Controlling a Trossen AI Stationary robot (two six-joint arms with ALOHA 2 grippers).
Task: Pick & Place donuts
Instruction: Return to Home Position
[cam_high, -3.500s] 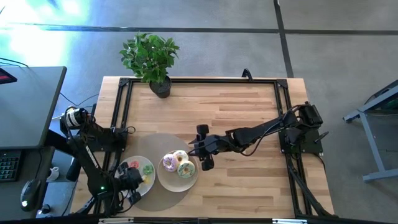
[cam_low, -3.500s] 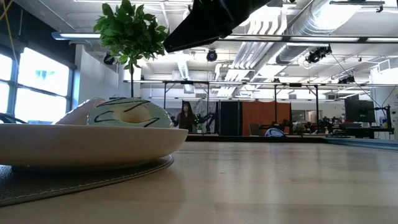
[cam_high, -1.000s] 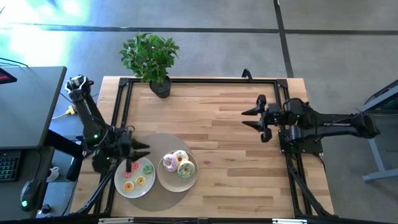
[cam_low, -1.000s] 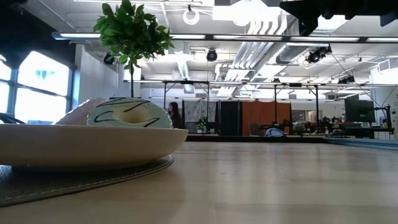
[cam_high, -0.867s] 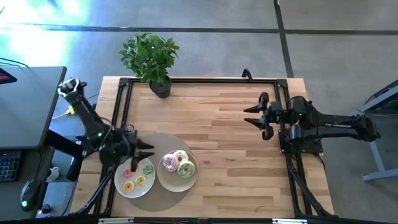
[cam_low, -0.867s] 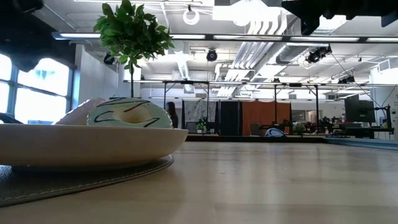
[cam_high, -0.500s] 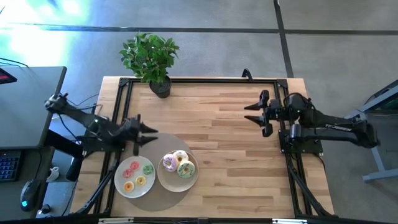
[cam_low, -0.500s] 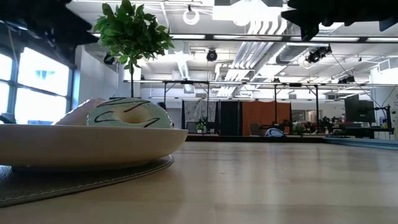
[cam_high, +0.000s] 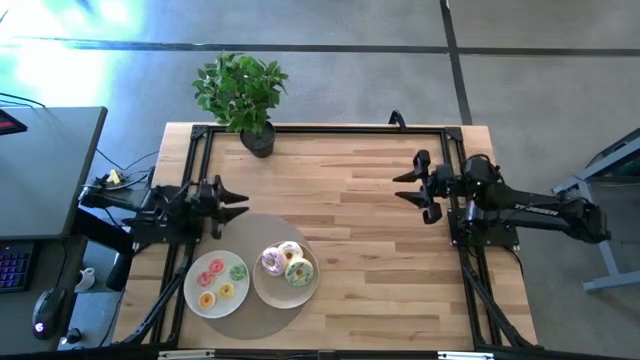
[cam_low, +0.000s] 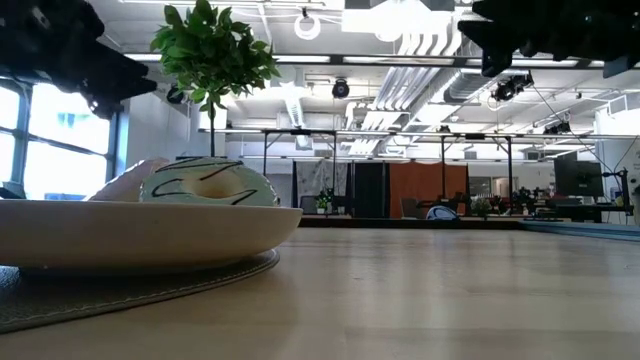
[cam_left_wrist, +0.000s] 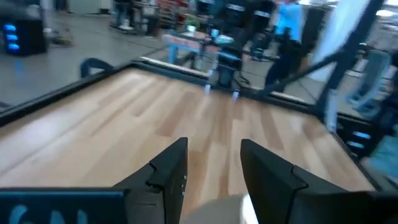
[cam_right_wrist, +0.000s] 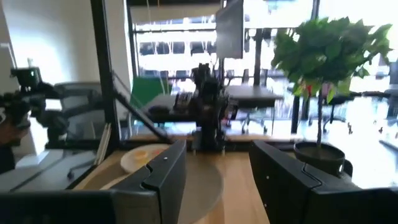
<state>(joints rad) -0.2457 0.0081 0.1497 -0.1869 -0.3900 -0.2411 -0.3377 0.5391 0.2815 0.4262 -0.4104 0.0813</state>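
High view: part open and empty at both jaws.
Left gripper (cam_high: 238, 205) drawn back from over the small donuts (cam_high: 216, 267) to the table (cam_high: 340, 160)'s left edge; right gripper (cam_high: 399, 187) parked by the right edge; large donuts (cam_high: 298, 272) unmoved on the neighbouring plate (cam_high: 268, 291).

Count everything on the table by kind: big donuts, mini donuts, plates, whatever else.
Large donuts: 3
Mini donuts: 5 visible
White plates: 2
Round mat: 1
Potted plant: 1
Total: 12
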